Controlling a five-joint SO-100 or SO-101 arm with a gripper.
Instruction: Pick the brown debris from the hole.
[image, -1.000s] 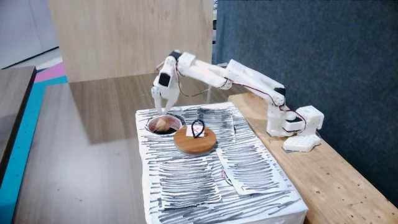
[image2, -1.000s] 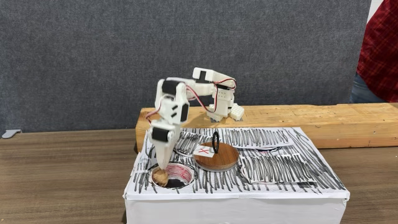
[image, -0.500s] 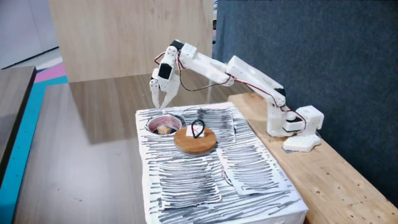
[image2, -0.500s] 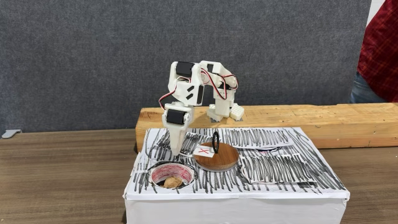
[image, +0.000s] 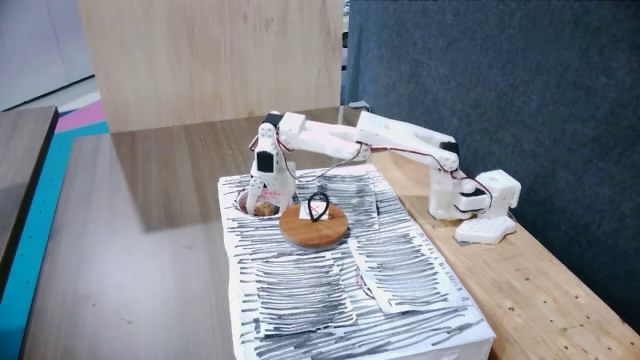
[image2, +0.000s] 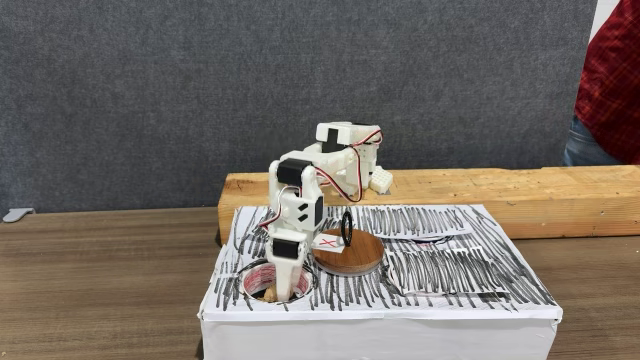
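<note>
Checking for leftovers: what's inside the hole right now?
The gripper reaches into the hole, with brown debris at its tip. The gripper hides the hole's bottom.

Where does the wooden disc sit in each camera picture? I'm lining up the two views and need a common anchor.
In a fixed view: the wooden disc lies centre-left in the picture, on the striped sheet, just right of the hole.
In a fixed view: the wooden disc lies near centre, up and right of the hole.
Shared landmark: the gripper dipping into the hole beside the disc.
</note>
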